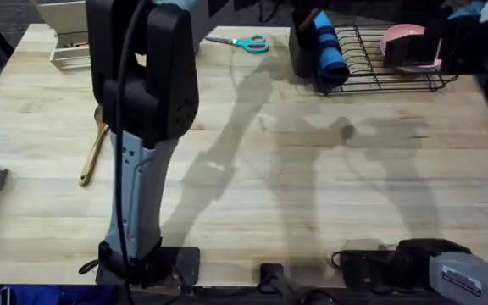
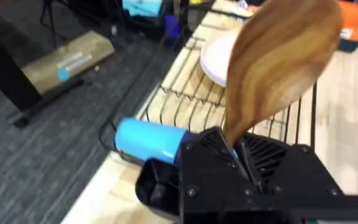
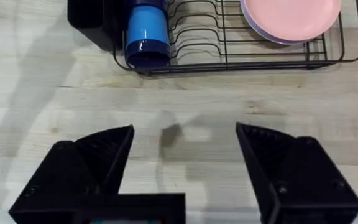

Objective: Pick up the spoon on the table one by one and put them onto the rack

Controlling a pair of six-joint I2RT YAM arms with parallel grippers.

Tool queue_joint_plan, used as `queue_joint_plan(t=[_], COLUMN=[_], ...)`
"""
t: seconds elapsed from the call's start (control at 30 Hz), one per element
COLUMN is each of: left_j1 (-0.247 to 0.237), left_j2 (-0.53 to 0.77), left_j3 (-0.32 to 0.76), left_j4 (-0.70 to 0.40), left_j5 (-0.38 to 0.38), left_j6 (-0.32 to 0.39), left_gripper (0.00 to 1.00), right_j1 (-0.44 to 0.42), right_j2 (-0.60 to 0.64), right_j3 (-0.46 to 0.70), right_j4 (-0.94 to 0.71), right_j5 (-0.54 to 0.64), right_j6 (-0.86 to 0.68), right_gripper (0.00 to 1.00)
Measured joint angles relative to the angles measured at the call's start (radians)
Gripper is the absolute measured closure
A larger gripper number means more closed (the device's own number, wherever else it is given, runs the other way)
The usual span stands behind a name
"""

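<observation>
The left pincer pinches one wooden spoon high on its handle, bowl up, so that the smooth oval bowl with its flowing brown grain stands high in the left wrist view, right of centre. Held upright like that over the rack, it looks ready to be lowered handle-first, probably into the black cup at the rack's left end in the overhead view. The rack is thin black wire bent into upright slots; a pale pink plate leans in them and a glossy blue cup lies on its side beside the black cup.

The second spoon lies flat on the counter at centre left of the overhead frame, slim handle pointing down, waiting its turn. The counter is light planked wood, matte.

The right pincer is spread wide and empty, well above bare counter in front of the rack.
</observation>
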Motion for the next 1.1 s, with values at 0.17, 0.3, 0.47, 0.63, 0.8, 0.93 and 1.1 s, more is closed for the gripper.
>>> queue_joint_plan(t=[0.17, 0.3, 0.47, 0.63, 0.8, 0.93, 1.1], left_j1=[0.003, 0.011, 0.013, 0.013, 0.020, 0.025, 0.025], left_j2=[0.000, 0.011, 0.023, 0.023, 0.031, 0.031, 0.031], left_j3=[0.000, 0.000, 0.012, 0.023, 0.018, 0.017, 0.017], left_j4=[-0.079, -0.133, -0.167, -0.200, -0.224, -0.223, -0.211], left_j5=[-0.025, -0.031, -0.036, -0.058, -0.083, -0.084, -0.084], left_j6=[0.019, 0.023, 0.025, 0.042, 0.048, 0.046, 0.047], left_gripper=[0.956, 0.956, 0.956, 0.766, 0.087, 0.008, 0.008], right_j1=[0.000, 0.000, 0.000, 0.000, 0.000, 0.000, 0.000], right_j2=[0.000, 0.000, 0.000, 0.000, 0.000, 0.000, 0.000], right_j3=[0.000, 0.000, 0.000, 0.000, 0.000, 0.000, 0.000], right_j4=[0.000, 0.000, 0.000, 0.000, 0.000, 0.000, 0.000], right_j5=[0.000, 0.000, 0.000, 0.000, 0.000, 0.000, 0.000], right_j6=[0.000, 0.000, 0.000, 0.000, 0.000, 0.000, 0.000], right_gripper=[0.005, 0.005, 0.005, 0.005, 0.005, 0.005, 0.005])
